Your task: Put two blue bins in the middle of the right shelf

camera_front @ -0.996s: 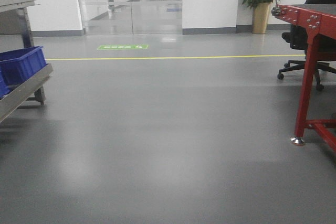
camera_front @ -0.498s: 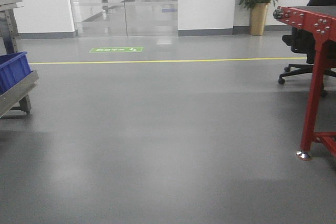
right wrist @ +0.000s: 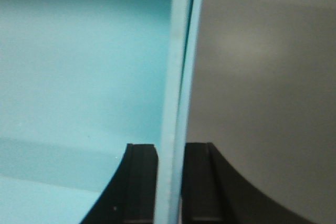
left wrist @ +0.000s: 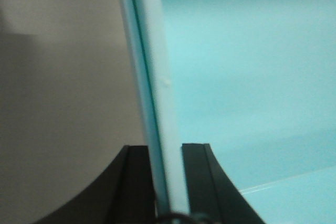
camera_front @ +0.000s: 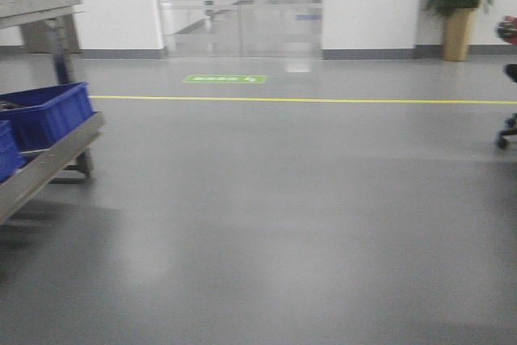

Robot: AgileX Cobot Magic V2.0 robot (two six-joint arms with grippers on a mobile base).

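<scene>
The pale blue bin (left wrist: 252,77) fills the right half of the left wrist view, its smooth inner wall running down to a floor seam at the lower right. Its rim (left wrist: 157,103) crosses the frame from top to bottom just left of centre. A thin dark seam runs along the rim; whether that is one wall or two nested ones cannot be told. At the bottom edge the left gripper (left wrist: 167,150) pinches this rim, with one black finger (left wrist: 137,182) on either side. Grey floor (left wrist: 63,103) takes up the left half.

The right wrist view mirrors this. The bin (right wrist: 79,77) is on the left, grey floor on the right, and the right gripper (right wrist: 170,148) is clamped across the upright rim at the bottom centre.

The front view is blurred. Compared with half a second ago it has swung left. The steel rack (camera_front: 48,163) with its dark blue bins (camera_front: 48,115) now reaches further into the left side. The glass doors (camera_front: 242,6), green floor sign (camera_front: 224,79) and potted plant (camera_front: 457,6) have slid right. The red table (camera_front: 509,28) is down to a scrap at the right edge, above a chair wheel (camera_front: 505,139). A yellow line (camera_front: 323,100) crosses the floor.
</scene>
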